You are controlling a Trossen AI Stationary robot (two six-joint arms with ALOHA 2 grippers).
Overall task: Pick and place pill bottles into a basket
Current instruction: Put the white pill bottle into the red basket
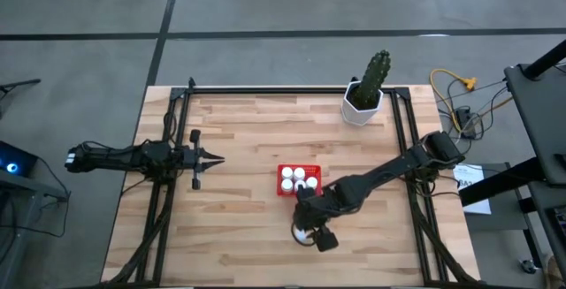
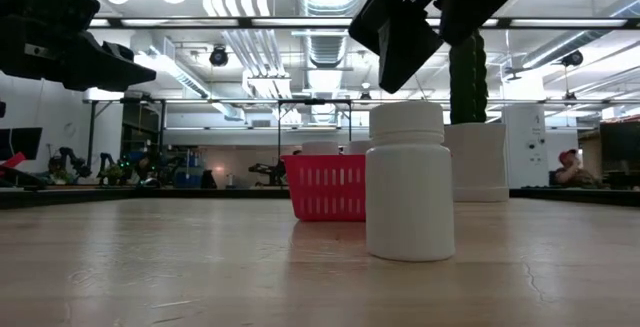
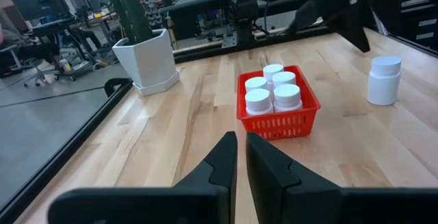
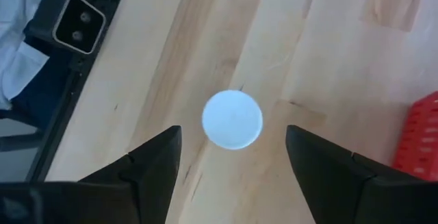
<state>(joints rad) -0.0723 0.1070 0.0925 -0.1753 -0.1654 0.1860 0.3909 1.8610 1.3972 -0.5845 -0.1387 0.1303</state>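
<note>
A red basket (image 1: 298, 180) stands near the table's middle with several white pill bottles in it (image 3: 272, 90). One more white pill bottle (image 2: 408, 181) stands upright on the table near the front; it shows from above in the right wrist view (image 4: 233, 119). My right gripper (image 4: 234, 157) hangs open above this bottle, pointing down, its fingers to either side of the cap and clear of it. My left gripper (image 3: 241, 157) is shut and empty at the table's left, pointing toward the basket.
A white pot with a green cactus (image 1: 364, 99) stands at the table's far right. Black frame rails (image 1: 400, 130) run along the table's sides. Bare wood lies between the basket and the left gripper.
</note>
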